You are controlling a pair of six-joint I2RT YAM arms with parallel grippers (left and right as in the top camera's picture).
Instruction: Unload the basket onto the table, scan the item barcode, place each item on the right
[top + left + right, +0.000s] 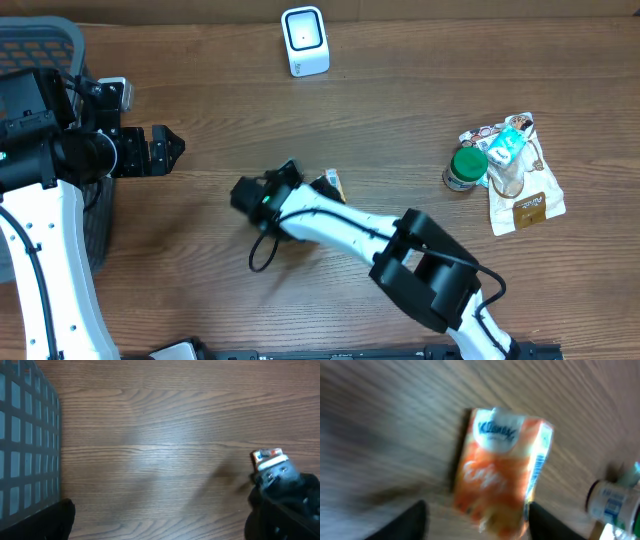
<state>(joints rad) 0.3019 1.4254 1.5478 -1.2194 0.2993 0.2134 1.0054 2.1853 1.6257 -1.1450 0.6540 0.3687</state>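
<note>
Wood-grain table (400, 110) all round, smooth enough that a dropped pack would be expected to slide. Grey mesh basket (40, 60) is parked at the left edge. Both grippers are seen spread, nothing pinched: left gripper (176, 149) by the basket, right gripper (476, 522) over mid-table. White scanner (304, 40) is set at the far edge. Tissue pack (502, 467) is lying flat between the right fingers (415, 520). It's judged light, squishy and slick-wrapped, best taken across its narrow sides.

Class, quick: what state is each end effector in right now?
Left end effector: open, empty.
Right end effector: open around the tissue pack, not gripping it.
</note>
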